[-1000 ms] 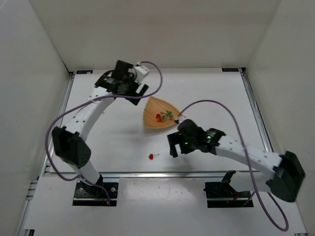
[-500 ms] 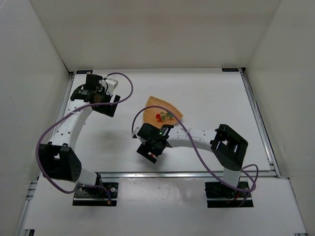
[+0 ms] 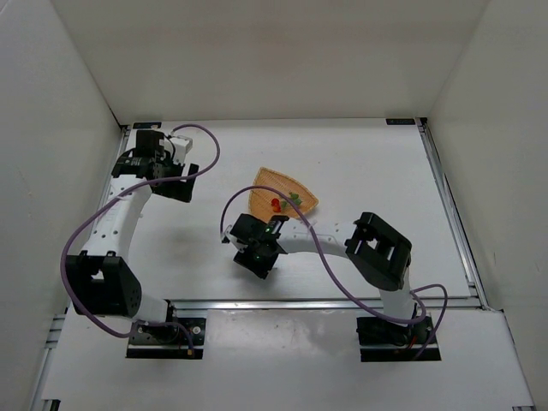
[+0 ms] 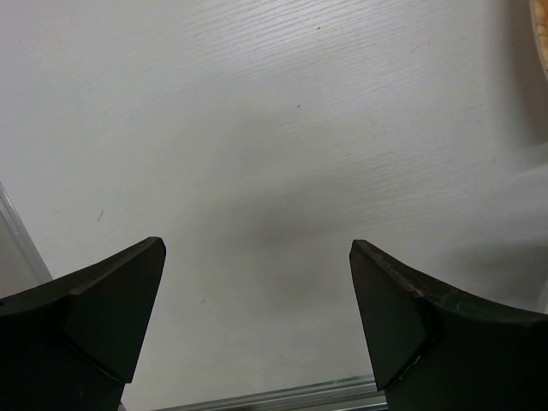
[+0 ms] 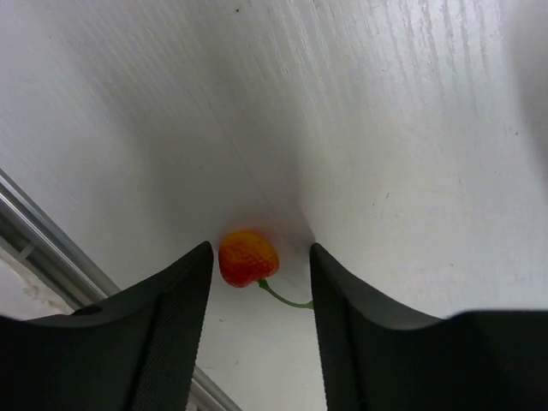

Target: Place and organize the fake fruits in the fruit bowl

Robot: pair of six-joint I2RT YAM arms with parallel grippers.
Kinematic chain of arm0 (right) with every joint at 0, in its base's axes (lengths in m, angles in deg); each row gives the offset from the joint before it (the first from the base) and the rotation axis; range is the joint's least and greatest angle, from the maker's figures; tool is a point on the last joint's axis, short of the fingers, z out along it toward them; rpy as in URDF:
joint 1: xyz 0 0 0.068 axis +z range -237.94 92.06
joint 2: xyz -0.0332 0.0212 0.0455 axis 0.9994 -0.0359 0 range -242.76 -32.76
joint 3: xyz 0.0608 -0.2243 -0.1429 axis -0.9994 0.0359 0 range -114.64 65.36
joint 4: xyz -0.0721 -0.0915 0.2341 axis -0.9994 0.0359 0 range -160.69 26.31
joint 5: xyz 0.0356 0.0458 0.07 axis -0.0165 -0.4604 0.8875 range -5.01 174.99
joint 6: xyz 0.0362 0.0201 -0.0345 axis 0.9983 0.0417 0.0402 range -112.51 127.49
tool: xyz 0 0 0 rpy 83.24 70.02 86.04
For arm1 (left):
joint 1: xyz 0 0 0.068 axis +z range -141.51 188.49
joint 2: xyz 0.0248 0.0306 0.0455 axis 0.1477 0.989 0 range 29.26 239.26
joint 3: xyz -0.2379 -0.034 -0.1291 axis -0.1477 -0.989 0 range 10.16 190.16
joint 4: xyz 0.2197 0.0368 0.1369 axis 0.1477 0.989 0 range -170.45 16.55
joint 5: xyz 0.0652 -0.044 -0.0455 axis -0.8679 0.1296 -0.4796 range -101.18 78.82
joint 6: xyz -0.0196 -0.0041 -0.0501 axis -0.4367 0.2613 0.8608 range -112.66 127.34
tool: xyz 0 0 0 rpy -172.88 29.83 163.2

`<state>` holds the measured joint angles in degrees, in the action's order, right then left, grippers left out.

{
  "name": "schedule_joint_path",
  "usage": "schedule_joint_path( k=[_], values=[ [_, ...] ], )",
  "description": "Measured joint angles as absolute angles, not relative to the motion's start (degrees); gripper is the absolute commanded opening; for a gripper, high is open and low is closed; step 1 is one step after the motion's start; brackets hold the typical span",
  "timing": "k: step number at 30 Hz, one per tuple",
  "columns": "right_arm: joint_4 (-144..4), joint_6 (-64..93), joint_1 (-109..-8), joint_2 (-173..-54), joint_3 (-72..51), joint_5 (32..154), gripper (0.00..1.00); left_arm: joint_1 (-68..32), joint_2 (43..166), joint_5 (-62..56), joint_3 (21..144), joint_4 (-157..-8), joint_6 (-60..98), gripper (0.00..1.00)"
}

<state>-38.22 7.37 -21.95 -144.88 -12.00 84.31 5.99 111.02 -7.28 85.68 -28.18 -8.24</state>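
The right gripper (image 5: 259, 253) is straddling the single cherry (image 5: 248, 257) on the white table (image 3: 368, 163). Its jaws are narrowed but not yet clamped, with the fruit against the finger at frame left and a gap on the other side. Seen from above, this arm is hiding that cherry just below-left of the fruit bowl (image 3: 295, 182), where the cherry pair (image 3: 276, 204) is lying. A second ago the right gripper was hanging wider to the cherry's right and the left gripper (image 3: 167, 171) was beside the bowl; now the latter is gaping at the table's upper left.
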Motion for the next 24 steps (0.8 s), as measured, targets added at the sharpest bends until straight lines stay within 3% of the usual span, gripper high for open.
schedule_joint_path(
  k=[4,7,17,24],
  values=[
    [-38.18,7.83,-21.99,-144.90,-12.00,84.35,0.21,7.22,111.11,-6.95,85.51,-28.18,-8.21,1.00],
    [-38.05,8.90,-22.06,-145.08,-12.31,84.33,0.12,7.83,111.13,-6.60,85.51,-28.16,-8.21,1.00],
    [-35.91,12.22,-22.87,-144.68,-16.29,83.48,0.09,8.07,111.13,-5.99,85.51,-28.14,-8.21,1.00],
    [-36.10,19.59,-32.79,-139.28,-23.35,82.01,0.10,8.07,111.46,-5.73,85.51,-28.11,-8.00,1.00]
  ],
)
